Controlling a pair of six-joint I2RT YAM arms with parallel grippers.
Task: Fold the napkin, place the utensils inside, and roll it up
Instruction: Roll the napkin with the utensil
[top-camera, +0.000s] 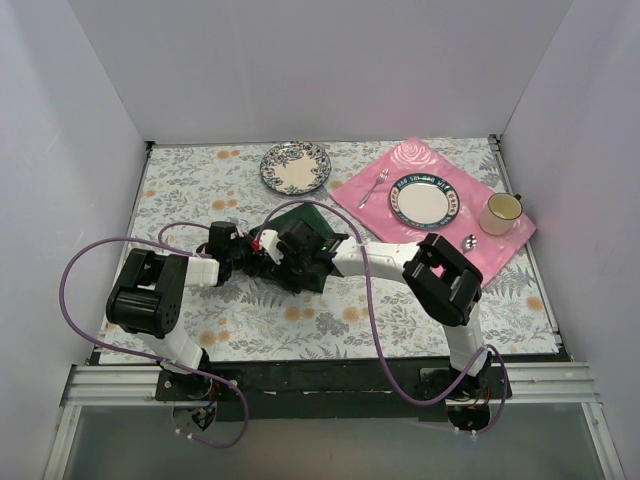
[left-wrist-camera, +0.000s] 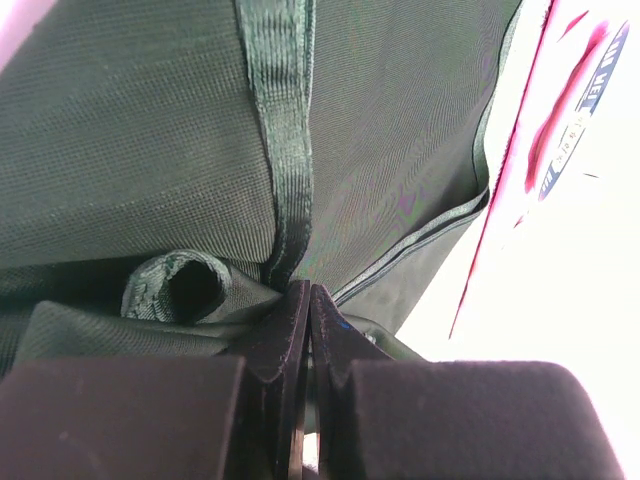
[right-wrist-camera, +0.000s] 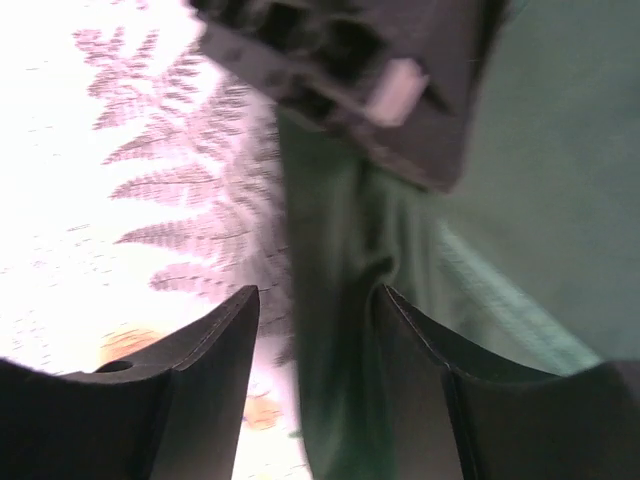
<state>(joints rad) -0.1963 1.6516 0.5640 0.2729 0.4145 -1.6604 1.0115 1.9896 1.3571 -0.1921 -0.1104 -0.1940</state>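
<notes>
- My view from above: the table (top-camera: 400, 310), spread with a pale cloth printed in grey ferns and orange blossoms, sits boxed in by plain white walls (top-camera: 320, 70) on three sides, with a metal rail (top-camera: 330, 385) along the near edge
- The napkin (top-camera: 318, 216) lies bunched at mid-table, mostly hidden beneath both wrists, which meet over it
- My left gripper (left-wrist-camera: 306, 300) has its fingers pressed together, pinching the napkin (left-wrist-camera: 130, 130) at the hem; a loose roll of cloth gapes just beside the tips
- My right gripper (right-wrist-camera: 320, 290) stands spread, clamping nothing; between its fingers I see fern-print cloth and the rumpled edge of the napkin (right-wrist-camera: 560, 180), with the left wrist's housing close above
- A blue plate (top-camera: 295, 167) rests at the far edge, just behind the napkin
- At far right a pink placemat (top-camera: 500, 250) carries a white plate (top-camera: 424, 201), a cup (top-camera: 501, 213), a fork (top-camera: 375, 187) and a spoon (top-camera: 470, 241)
</notes>
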